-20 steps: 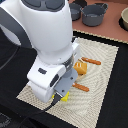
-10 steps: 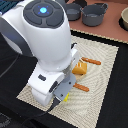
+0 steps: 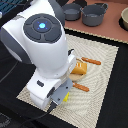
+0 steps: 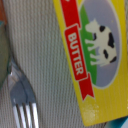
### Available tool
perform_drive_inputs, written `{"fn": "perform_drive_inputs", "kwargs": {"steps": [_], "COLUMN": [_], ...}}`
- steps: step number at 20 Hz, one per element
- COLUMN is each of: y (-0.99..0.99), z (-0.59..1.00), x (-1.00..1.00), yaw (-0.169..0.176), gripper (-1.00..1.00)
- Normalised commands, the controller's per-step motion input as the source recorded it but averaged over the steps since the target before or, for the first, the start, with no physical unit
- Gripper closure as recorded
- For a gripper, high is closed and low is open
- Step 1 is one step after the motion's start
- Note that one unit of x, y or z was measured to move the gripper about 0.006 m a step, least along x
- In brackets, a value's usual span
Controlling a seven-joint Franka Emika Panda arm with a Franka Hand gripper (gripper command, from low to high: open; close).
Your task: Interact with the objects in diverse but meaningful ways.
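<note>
The wrist view looks straight down on a yellow packet (image 4: 92, 55) with a red "BUTTER" banner and a cow picture, lying on the woven mat (image 4: 45, 45). Only parts of the fingers show in that view. In the exterior view the big white arm (image 3: 42, 45) bends low over the mat's near corner at the exterior view's left. Its hand (image 3: 50, 92) hides the fingers and part of the packet. The orange bread loaf (image 3: 78, 70) lies on the mat beside the arm. Two thin orange toy pieces lie nearby, one (image 3: 92, 61) behind the loaf and one (image 3: 81, 88) in front of it.
A metal fork (image 4: 20, 95) lies on the mat beside the packet. Two grey pots (image 3: 73, 11) (image 3: 94, 14) stand beyond the mat (image 3: 102, 82). A tan round plate (image 3: 124, 17) is at the exterior view's right edge. A dark tray border surrounds the mat.
The arm's upper links have shifted a little. The hand stays low over the same corner of the mat. The loaf and orange pieces have not moved.
</note>
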Motion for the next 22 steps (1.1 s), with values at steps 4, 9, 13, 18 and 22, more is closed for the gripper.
{"fn": "perform_drive_inputs", "kwargs": {"steps": [4, 9, 13, 18, 22], "y": [-0.28, -0.22, -0.19, -0.17, -0.16], "z": [-0.08, -0.2, -0.22, -0.21, -0.21], "x": [0.2, 0.21, 0.23, 0.24, 0.24], "yaw": [0.004, 0.012, 0.016, 0.02, 0.021], "gripper": [-1.0, -1.0, 1.0, 1.0, 1.0]}}
